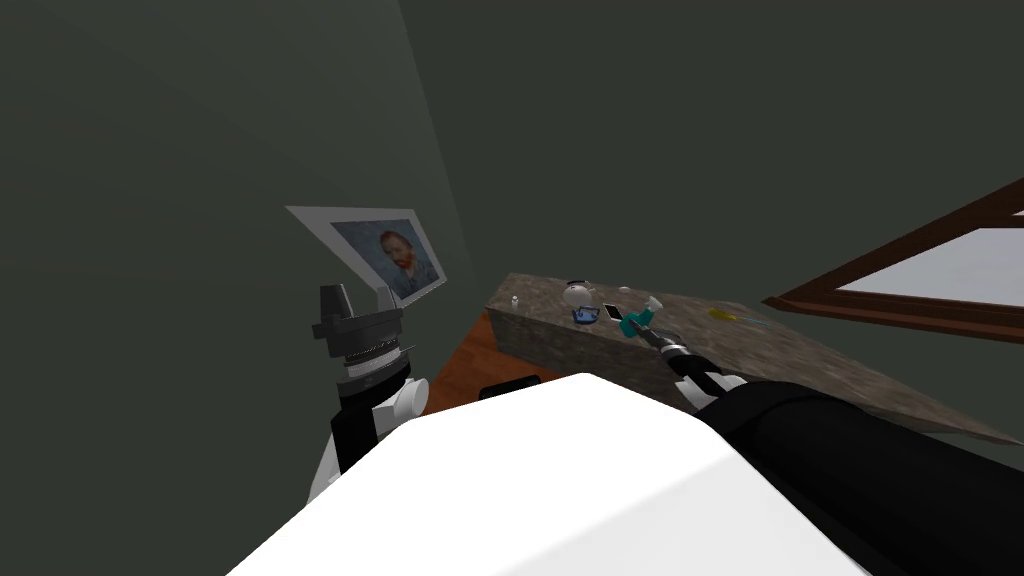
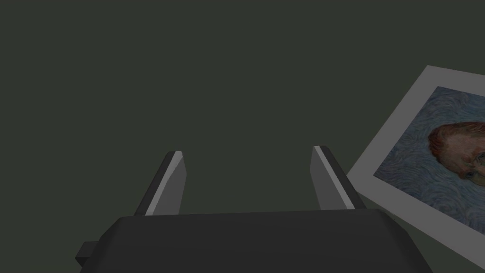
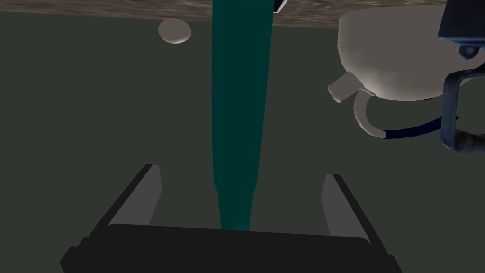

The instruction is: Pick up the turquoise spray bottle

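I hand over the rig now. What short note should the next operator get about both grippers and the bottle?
Left gripper: open, empty, raised on the robot's left.
Right gripper: open, fingers either side of the slim turquoise spray bottle, not pressing it.
Bottle: on the speckled brown counter, beside a round white vessel.
Done: the approach. Left: shut on the bottle, lift it.

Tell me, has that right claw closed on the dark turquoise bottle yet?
The right gripper is open: its light grey fingers stand wide apart, a gap on each side of the turquoise spray bottle.
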